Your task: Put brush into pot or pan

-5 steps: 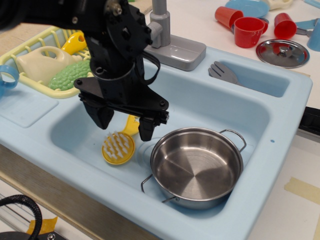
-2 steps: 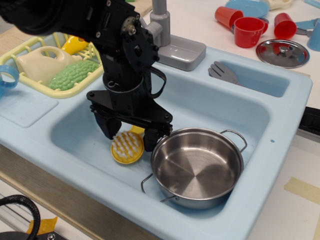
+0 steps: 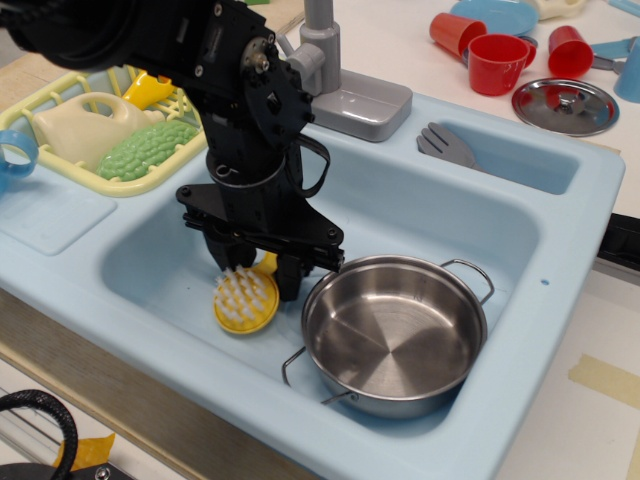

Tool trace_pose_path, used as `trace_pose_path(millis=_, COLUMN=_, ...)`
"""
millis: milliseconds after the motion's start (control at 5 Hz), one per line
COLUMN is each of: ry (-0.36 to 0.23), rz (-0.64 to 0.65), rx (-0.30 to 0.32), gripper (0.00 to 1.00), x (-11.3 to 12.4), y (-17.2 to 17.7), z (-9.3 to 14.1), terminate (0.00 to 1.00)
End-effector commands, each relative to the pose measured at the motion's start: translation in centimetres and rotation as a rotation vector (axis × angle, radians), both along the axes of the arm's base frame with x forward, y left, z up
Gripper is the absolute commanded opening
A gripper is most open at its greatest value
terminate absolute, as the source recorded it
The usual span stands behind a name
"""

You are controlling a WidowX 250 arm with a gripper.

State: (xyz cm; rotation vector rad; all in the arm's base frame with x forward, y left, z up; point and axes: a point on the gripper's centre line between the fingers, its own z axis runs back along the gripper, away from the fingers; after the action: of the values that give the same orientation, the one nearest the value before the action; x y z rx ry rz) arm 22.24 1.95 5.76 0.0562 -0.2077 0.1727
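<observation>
Pale-blue plastic toy sink (image 3: pixel 560 230) set in a white worktop (image 3: pixel 600 430), grey faucet base (image 3: pixel 350 100) at its back rim. One steel pot (image 3: pixel 392 335) in the basin's front right. One steel lid (image 3: pixel 565 105) and three red cups (image 3: pixel 497 62) toward the worktop's back right corner. One yellow drying rack (image 3: pixel 60 90) at the left edge. One grey fork (image 3: pixel 447 145) in the small side tray. One yellow brush (image 3: pixel 246 298), bristles up, on the basin floor just left of the pot. Black pincer (image 3: pixel 257 272) is down over the brush, jaws close either side of its handle; cannot tell if they actually clamp it.
</observation>
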Motion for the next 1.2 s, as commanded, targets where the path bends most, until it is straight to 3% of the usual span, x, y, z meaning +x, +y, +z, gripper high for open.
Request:
trace_pose_path(millis=0, ry=-0.058, rz=-0.021, rx=0.02, gripper=0.0, x=0.5, y=-0.3, z=1.9, terminate=0.0)
trace_pose_path(millis=400, ry=-0.111, rz=-0.074, rx=0.041, gripper=0.0, x=0.5, y=-1.5, z=5.9, terminate=0.0)
trace_pose_path(millis=600, ry=-0.104, rz=-0.101, rx=0.002, gripper=0.0, x=0.2, y=-2.9, z=7.4, terminate=0.0)
trace_pose_path(millis=800, ry=-0.19, rz=-0.127, rx=-0.041, gripper=0.0, x=-0.2, y=-5.0, z=7.7, terminate=0.0)
trace_pose_path(millis=1000, ry=-0.25, rz=-0.126, rx=-0.122, gripper=0.0, x=-0.4, y=-7.0, z=6.8, terminate=0.0)
